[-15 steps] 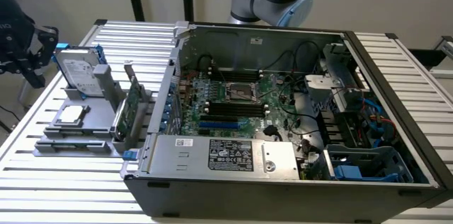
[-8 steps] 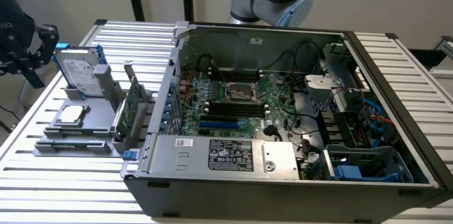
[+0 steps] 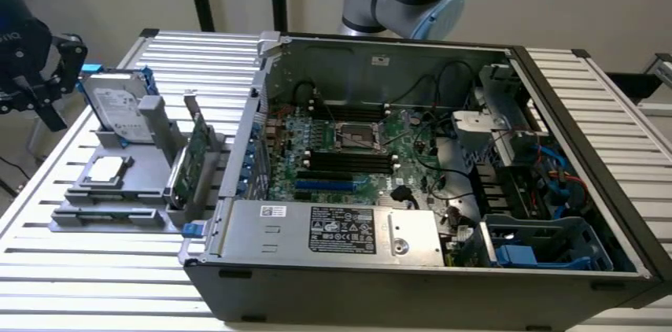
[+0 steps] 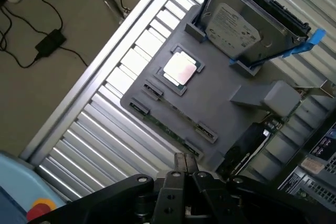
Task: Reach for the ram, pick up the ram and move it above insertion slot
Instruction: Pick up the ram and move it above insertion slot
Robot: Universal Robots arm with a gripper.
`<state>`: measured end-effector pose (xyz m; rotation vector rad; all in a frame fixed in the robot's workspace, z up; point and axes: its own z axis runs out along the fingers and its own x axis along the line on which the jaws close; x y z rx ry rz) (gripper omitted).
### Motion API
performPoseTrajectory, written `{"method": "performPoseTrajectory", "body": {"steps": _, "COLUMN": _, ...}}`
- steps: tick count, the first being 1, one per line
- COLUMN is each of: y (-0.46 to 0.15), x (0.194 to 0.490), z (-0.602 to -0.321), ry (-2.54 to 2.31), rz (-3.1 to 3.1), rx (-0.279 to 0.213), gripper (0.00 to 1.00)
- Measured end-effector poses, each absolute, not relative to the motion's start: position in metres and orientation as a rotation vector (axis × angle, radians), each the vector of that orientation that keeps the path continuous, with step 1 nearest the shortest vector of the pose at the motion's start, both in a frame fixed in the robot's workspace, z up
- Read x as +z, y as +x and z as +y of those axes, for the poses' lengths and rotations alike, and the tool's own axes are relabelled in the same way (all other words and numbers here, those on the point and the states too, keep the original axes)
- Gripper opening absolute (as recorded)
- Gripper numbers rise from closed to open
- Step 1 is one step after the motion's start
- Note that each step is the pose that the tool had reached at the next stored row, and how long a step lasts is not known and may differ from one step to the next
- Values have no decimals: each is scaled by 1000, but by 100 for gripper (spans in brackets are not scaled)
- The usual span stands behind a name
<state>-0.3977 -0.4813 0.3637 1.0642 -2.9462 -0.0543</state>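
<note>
The ram [image 4: 172, 123] is a thin green stick standing on edge between small clips along one side of a grey holder tray [image 4: 220, 103]. In the exterior view that tray [image 3: 131, 167] lies to the left of the open computer case. My gripper [image 4: 185, 165] hovers above the slatted table beside the tray, a short way from the ram, its fingers shut together with nothing between them. In the exterior view the gripper [image 3: 50, 112] hangs at the far left, above the tray's far corner. Black memory slots [image 3: 347, 163] lie on the motherboard inside the case.
The tray also carries a hard drive [image 4: 244, 22] in a blue frame, a square processor [image 4: 181, 69] and an upright green card with a metal bracket [image 3: 194, 159]. The open computer case [image 3: 420, 190] stands on the exterior view's right, its wall beside the tray. Cables [image 4: 50, 43] lie on the floor.
</note>
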Motion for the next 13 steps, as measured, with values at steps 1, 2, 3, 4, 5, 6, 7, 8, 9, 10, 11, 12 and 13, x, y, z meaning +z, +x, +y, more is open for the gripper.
{"method": "performPoseTrajectory", "body": {"steps": 1, "y": -398, "x": 364, "z": -481, "ry": 1091, "rz": -2936, "rx": -54, "gripper": 11}}
{"method": "performPoseTrajectory", "body": {"steps": 2, "y": -398, "x": 364, "z": -481, "ry": 1119, "rz": -2926, "rx": -54, "gripper": 11}}
{"method": "performPoseTrajectory", "body": {"steps": 3, "y": -398, "x": 364, "z": -481, "ry": 1145, "rz": -2915, "rx": -54, "gripper": 11}}
{"method": "performPoseTrajectory", "body": {"steps": 4, "y": -398, "x": 363, "z": -481, "ry": 1172, "rz": -2904, "rx": -54, "gripper": 11}}
{"method": "performPoseTrajectory", "body": {"steps": 5, "y": -398, "x": 363, "z": -481, "ry": 1198, "rz": -2894, "rx": -53, "gripper": 11}}
{"method": "performPoseTrajectory", "body": {"steps": 6, "y": -398, "x": 363, "z": -481, "ry": 1223, "rz": -2883, "rx": -53, "gripper": 11}}
{"method": "performPoseTrajectory", "body": {"steps": 7, "y": -398, "x": 363, "z": -481, "ry": 1249, "rz": -2871, "rx": -53, "gripper": 11}}
{"method": "performPoseTrajectory", "body": {"steps": 8, "y": -398, "x": 363, "z": -481, "ry": 1275, "rz": -2860, "rx": -53, "gripper": 11}}
{"method": "performPoseTrajectory", "body": {"steps": 9, "y": -398, "x": 363, "z": -481, "ry": 1301, "rz": -2848, "rx": -53, "gripper": 11}}
{"method": "performPoseTrajectory", "body": {"steps": 10, "y": -398, "x": 363, "z": -481, "ry": 1326, "rz": -2836, "rx": -52, "gripper": 11}}
{"method": "performPoseTrajectory", "body": {"steps": 11, "y": -398, "x": 363, "z": -481, "ry": 1353, "rz": -2823, "rx": -52, "gripper": 11}}
{"method": "performPoseTrajectory", "body": {"steps": 12, "y": -398, "x": 363, "z": -481, "ry": 1378, "rz": -2811, "rx": -52, "gripper": 11}}
{"method": "performPoseTrajectory", "body": {"steps": 13, "y": -398, "x": 363, "z": -481, "ry": 1403, "rz": -2798, "rx": -51, "gripper": 11}}
